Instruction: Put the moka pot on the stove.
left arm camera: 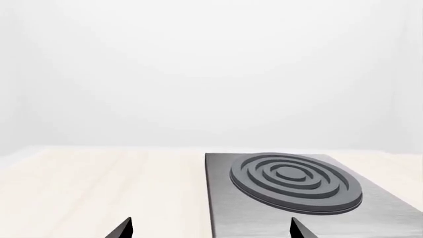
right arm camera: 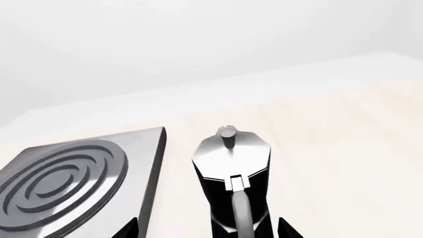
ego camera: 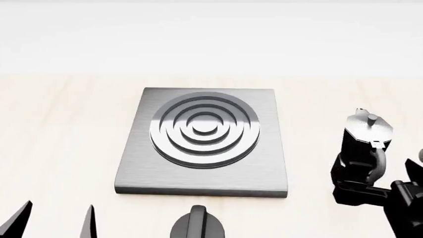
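A: Where is the moka pot (ego camera: 365,133)?

B: Off to the right of the stove (ego camera: 205,141), clear of its plate, with bare pale wooden desk (ego camera: 59,129) between them. It is upright, silvery lid and knob on top. The right wrist view shows it from above and behind, handle toward the camera.

A: Does the right end effector (ego camera: 357,178) have it?

B: Its black fingers sit on either side of the pot's lower body and handle. In the right wrist view the two fingertips (right arm camera: 129,229) flank the pot with a gap showing on each side, so I cannot tell whether they grip it or merely straddle it.

A: And the left end effector (left arm camera: 210,229)?

B: Spread wide, holding nothing. Its two pointed tips hang over the desk near the stove's near left corner; in the left wrist view the ring burner (left arm camera: 295,182) lies ahead.

A: Anything else?

B: A squat round black knob (ego camera: 198,225) with a ridge, just before the stove's front edge
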